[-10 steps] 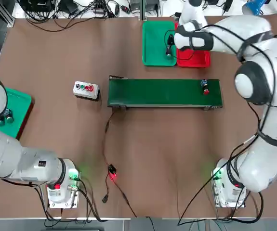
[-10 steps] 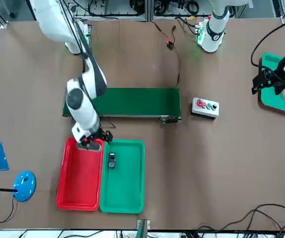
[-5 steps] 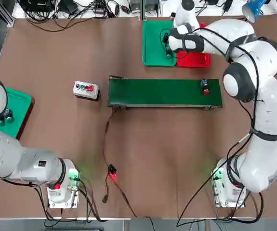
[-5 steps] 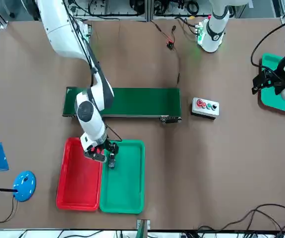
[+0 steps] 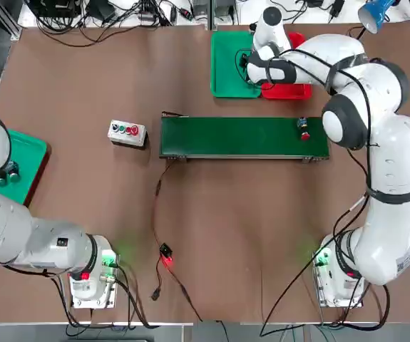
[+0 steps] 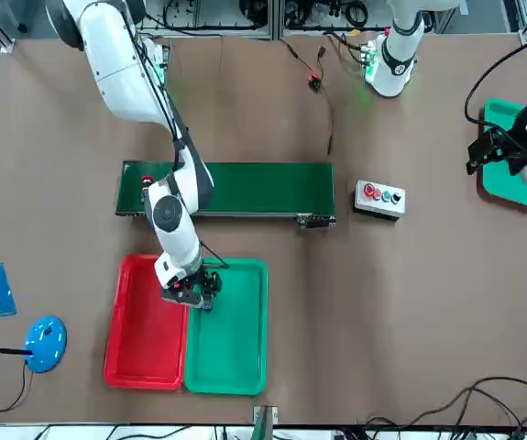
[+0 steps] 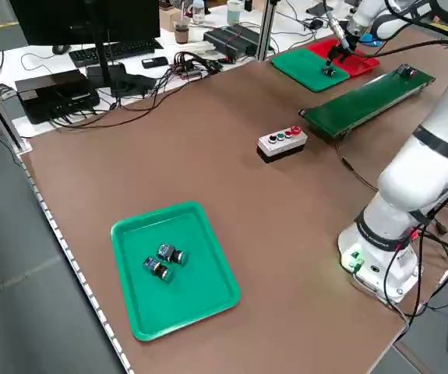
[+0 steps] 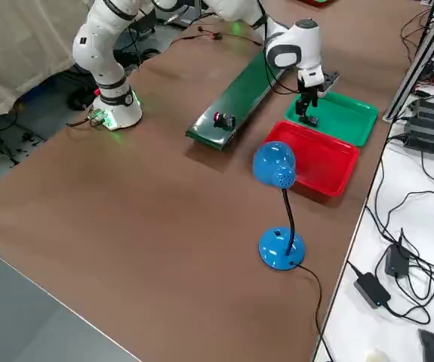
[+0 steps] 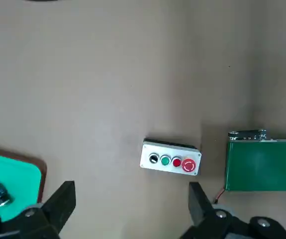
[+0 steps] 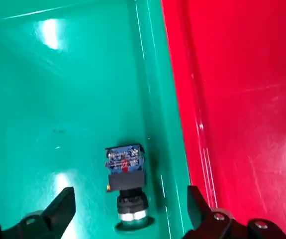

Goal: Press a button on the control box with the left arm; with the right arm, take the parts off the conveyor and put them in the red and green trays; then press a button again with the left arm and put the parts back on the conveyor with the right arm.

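Note:
My right gripper [image 5: 251, 68] hangs open low over the green tray [image 5: 227, 50], near the edge it shares with the red tray [image 5: 295, 90]. A small dark part [image 10: 125, 169] lies on the green tray between the spread fingers [image 10: 58, 209], which stand apart from it. A red-capped part [image 5: 304, 129] sits on the conveyor [image 5: 240, 137] near its right end. The control box [image 5: 127, 132] stands left of the conveyor. My left gripper [image 9: 130, 214] is open and holds nothing, off at the table's left side.
A lone green tray [image 5: 30, 160] with two small parts [image 7: 161, 261] sits at the table's left edge under the left arm. A cable with a red-lit plug [image 5: 165, 256] trails from the conveyor toward the bases. A blue lamp [image 6: 25, 321] stands beyond the red tray.
The right gripper has moved from the red tray's near edge across to the green tray and come down over the part lying there. The left arm has not moved.

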